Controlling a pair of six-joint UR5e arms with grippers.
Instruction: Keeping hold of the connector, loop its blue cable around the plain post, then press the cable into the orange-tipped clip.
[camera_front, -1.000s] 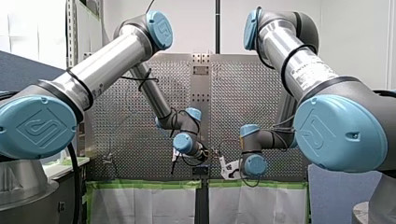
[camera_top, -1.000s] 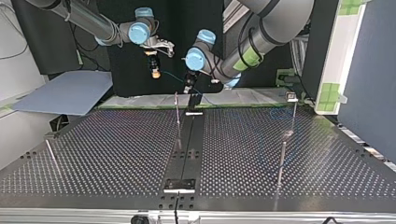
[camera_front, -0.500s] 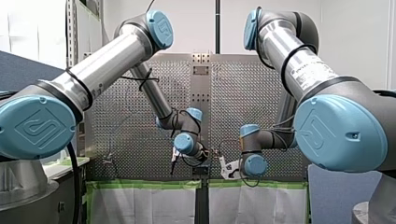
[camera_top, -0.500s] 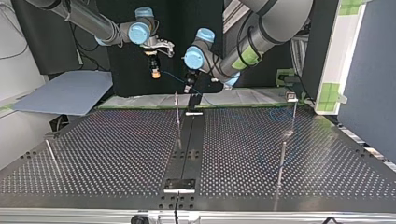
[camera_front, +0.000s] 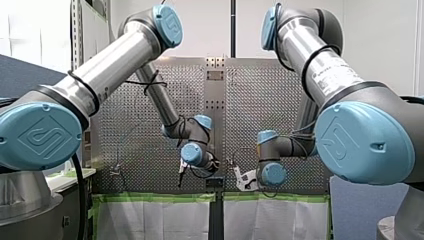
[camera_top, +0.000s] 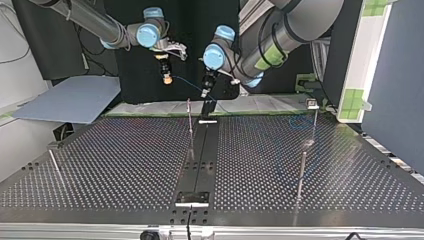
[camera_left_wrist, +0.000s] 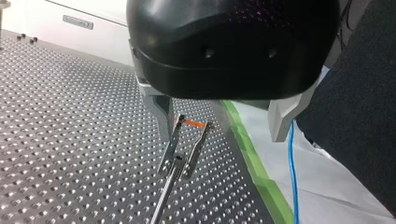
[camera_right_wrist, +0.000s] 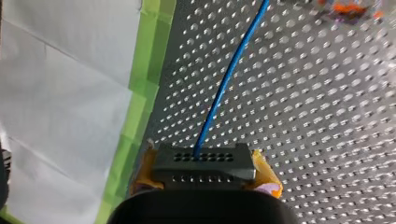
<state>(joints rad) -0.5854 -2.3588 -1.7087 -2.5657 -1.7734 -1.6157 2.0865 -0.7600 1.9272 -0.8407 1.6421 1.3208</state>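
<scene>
My right gripper is shut with its yellow pads on a dark connector. The blue cable runs straight ahead from it over the perforated table. In the top view this gripper hangs above the table's far edge, and the cable slopes down past my left gripper. My left gripper is open. The orange-tipped clip stands on a thin rod below and between its fingers, untouched. The cable hangs just outside one finger.
Thin metal posts stand on the table: one at the top view's right, one with a small head behind it, and a leaning one at the left. A black rail runs down the middle. Green tape edges the far side.
My left gripper has shifted a little to the front view's left, which is the top view's right, and stays open. My right gripper still holds the connector and has hardly moved.
</scene>
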